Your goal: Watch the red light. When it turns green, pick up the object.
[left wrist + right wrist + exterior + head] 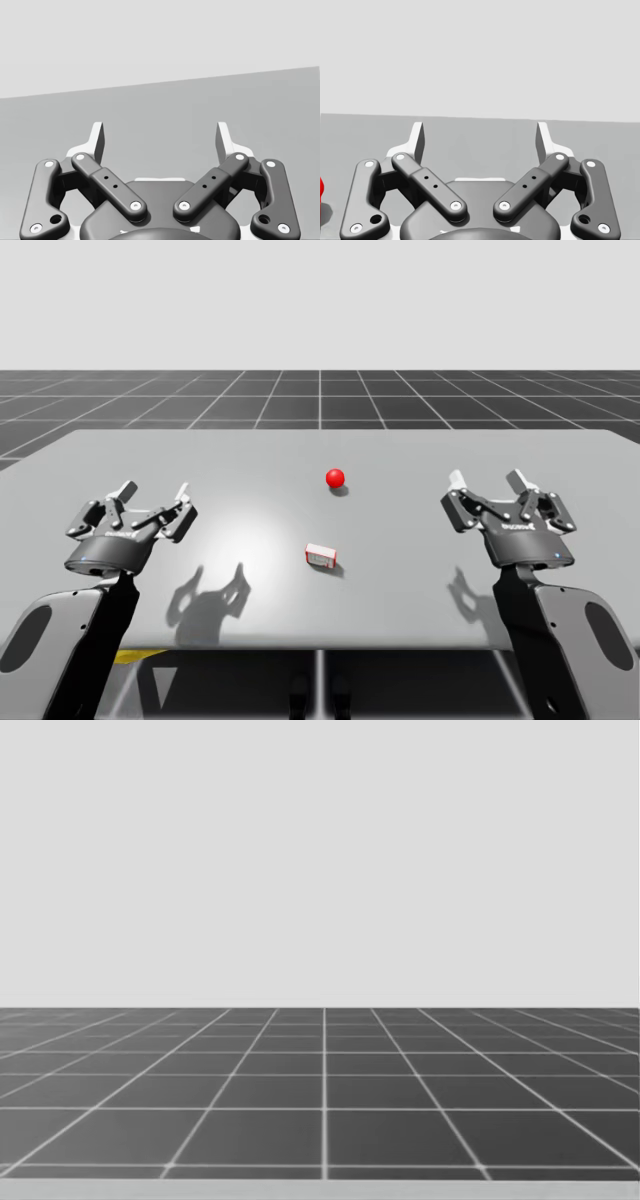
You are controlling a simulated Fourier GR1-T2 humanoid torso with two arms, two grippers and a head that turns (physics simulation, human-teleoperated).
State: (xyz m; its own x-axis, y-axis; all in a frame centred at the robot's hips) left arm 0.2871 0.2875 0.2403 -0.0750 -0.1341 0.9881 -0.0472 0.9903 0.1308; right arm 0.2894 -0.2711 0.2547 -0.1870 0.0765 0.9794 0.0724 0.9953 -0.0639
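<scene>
**A:** What is the step in hand?

**B:** Waiting, I'd judge. The light [335, 478], a small ball just above the centre of the high view, is red, so nothing should be grabbed yet.

**A:** And the object?

**B:** A small red-and-white box [321, 556] lies flat on the table [250, 455], just below the light in the frame. It is near the light but apart from it, roughly midway between the two arms.

**A:** The hands?

**B:** The left gripper [153, 490] hovers at the frame's left and the right gripper [487, 481] at its right, both well apart from the box. Each has its fingers spread wide with nothing between them, and both wrist views agree.

**A:** How to wait well?

**B:** Hold the arms quiet and watch the ball's colour. The head view looks out over the floor, so tilting the head down would probably help. Once the light is green, either arm could reach in. The box is low and small, so a top-down pinch across its short side seems safest.

**A:** The surroundings?

**B:** A plain pale grey tabletop with soft shadows under the grippers, a dark floor [324, 1100] with a white grid beyond, and a blank light grey backdrop
</scene>
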